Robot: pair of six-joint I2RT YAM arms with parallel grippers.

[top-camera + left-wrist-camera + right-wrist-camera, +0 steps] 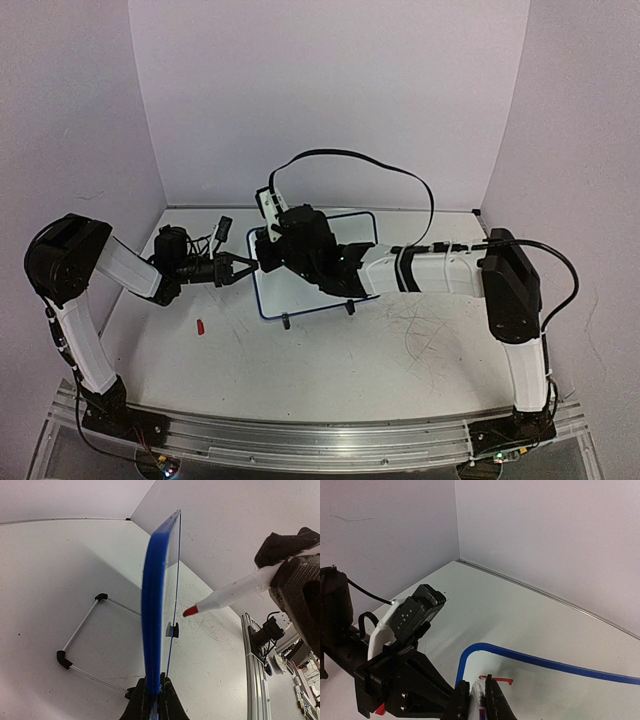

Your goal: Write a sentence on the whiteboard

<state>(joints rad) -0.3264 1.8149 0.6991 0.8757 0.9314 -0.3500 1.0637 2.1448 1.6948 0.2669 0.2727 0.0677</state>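
Note:
The whiteboard (292, 296), blue-framed, stands upright on two small black feet at the middle of the table. My left gripper (250, 268) is shut on its left edge; in the left wrist view the blue rim (152, 605) runs straight up from between the shut left gripper (154, 702). My right gripper (272, 258) is shut on a white marker (478, 694) in front of the board's upper left part. The marker's red tip (190, 611) is close to the board face. One short red stroke of the sentence (496, 681) lies near the board's top left corner (465, 660).
A small red cap (200, 326) lies on the table left of the board. A wire stand (80, 635) props the board from behind. Old scribbles (420, 335) mark the table. White walls enclose three sides; a metal rail (320, 440) runs along the near edge.

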